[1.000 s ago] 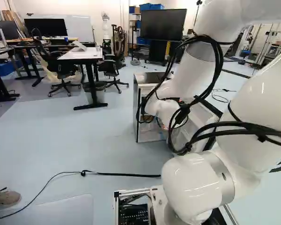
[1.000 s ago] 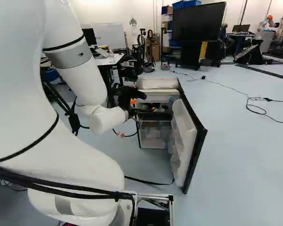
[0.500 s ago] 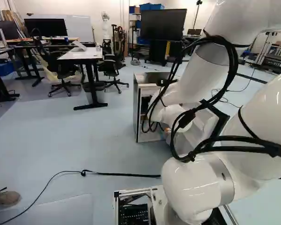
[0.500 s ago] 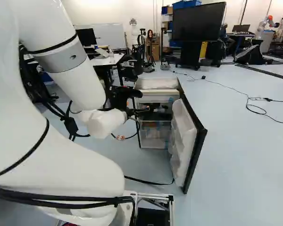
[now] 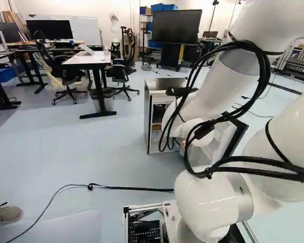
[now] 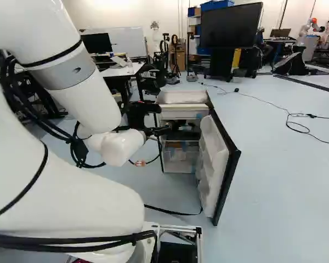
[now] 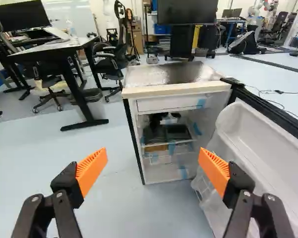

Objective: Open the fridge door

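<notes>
Arm (image 6: pixel 90 107): glossy white casing of thick, rounded tubes and bulbous joints. Smooth grey collar (image 6: pixel 68 74) with a small dark oval mark; narrow black straps (image 6: pixel 30 181) encircle the white segments. Lowest joint (image 5: pixel 205 202): rounded white shell beside a second grey collar (image 5: pixel 247 195), likewise bearing a dark oval. Cables (image 5: pixel 266 66): black, looped outside the casing, with a blocky black connector (image 5: pixel 204 130). Base frame (image 6: pixel 178 227): pale, straight-edged bars. Pincer (image 6: pixel 158 131): black; in the wrist view, two angular black fingers with round bolt heads (image 7: pixel 35 199) and finely ribbed orange pads (image 7: pixel 91 171).
</notes>
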Motion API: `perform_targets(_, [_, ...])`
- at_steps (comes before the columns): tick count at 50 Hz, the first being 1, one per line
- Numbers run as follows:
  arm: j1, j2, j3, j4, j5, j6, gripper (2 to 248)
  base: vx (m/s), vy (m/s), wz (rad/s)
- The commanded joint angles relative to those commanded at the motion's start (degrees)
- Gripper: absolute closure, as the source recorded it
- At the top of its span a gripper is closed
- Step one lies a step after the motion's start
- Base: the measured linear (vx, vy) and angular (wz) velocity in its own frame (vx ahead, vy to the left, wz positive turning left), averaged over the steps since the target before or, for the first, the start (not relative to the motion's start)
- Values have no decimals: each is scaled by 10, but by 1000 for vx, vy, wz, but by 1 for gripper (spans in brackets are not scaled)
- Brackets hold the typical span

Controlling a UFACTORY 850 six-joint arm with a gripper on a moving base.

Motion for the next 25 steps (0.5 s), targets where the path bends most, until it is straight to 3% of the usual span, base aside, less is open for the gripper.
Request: perform_targets(25, [-5, 16, 11, -40, -9, 0, 3, 0, 0, 0])
